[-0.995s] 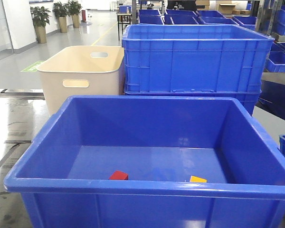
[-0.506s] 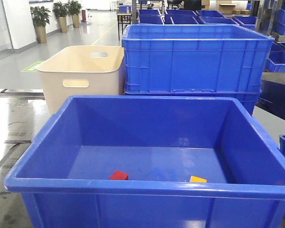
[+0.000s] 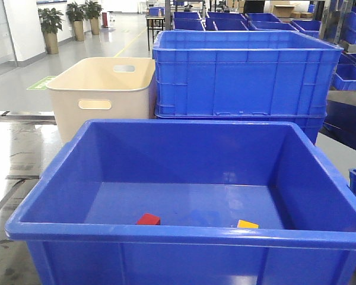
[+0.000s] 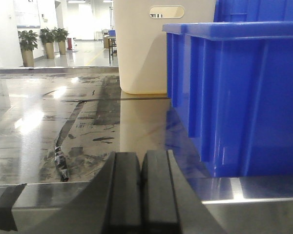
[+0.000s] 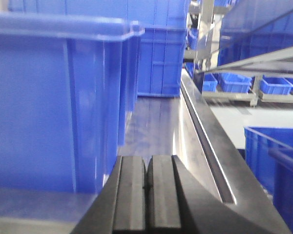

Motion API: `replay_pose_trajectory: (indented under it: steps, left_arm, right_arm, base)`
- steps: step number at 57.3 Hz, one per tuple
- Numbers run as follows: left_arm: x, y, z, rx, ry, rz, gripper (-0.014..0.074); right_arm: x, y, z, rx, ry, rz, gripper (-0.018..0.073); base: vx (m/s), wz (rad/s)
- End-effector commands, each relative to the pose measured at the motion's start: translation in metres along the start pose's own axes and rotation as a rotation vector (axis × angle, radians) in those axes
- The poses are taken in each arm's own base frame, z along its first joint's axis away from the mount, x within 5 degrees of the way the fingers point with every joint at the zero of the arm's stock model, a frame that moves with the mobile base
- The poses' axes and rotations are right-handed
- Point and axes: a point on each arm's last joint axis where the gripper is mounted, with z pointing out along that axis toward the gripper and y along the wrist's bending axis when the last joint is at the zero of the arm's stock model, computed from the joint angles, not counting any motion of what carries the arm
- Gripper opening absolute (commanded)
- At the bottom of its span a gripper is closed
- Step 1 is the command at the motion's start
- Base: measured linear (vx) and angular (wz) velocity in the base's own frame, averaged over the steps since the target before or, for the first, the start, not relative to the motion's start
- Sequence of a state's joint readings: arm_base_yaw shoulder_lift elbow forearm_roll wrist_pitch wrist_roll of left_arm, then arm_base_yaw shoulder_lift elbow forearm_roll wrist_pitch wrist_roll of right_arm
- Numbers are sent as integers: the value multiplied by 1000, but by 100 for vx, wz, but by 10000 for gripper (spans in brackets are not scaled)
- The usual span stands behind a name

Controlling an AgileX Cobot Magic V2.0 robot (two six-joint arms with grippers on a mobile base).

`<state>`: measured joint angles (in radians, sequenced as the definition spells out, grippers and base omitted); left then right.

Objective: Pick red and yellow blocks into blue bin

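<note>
The glossy blue bin point(image 3: 184, 233) fills the front view, and no gripper shows in that view. On its floor near the front wall lie the red block point(image 3: 148, 219) and, further right, the yellow block point(image 3: 247, 224), both partly hidden by the rim. My left gripper point(image 4: 141, 168) is shut with nothing in it, well above the steel table to the left of the blue bin point(image 4: 244, 92). On the other side of the blue bin point(image 5: 49, 97), my right gripper point(image 5: 147, 170) is shut and empty beside the outer wall.
A beige tub point(image 3: 101, 95) with handle slots stands behind the bin at left. Tall ribbed blue crates point(image 3: 243, 74) are stacked behind at right. More blue crates point(image 5: 244, 83) sit on shelving to the right, past the table's metal edge rail point(image 5: 205, 131).
</note>
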<state>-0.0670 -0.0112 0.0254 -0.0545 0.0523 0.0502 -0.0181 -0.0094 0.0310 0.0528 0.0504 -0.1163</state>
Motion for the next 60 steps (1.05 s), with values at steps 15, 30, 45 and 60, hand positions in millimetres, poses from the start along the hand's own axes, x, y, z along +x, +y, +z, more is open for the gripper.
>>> replay_pose_trajectory:
  steps: [15,30,45,60]
  left_arm:
    - [-14,1,-3,-7,-116,-19,-1]
    - [-14,1,-3,-7,-116,-19,-1]
    - [-14,1,-3,-7,-116,-19,-1]
    - [-14,1,-3,-6,-115,-19,-1]
  right_arm:
    - [-11,0,-2,4,-138,43,-11]
    - [-11,0,-2,4,-142,46,-11]
    - [-11,0,-1,4,-141,46,-11]
    - [-11,0,-1,4,-141,46,-11]
  base:
    - [0,0]
    - [0,0]
    - [0,0]
    - [0,0]
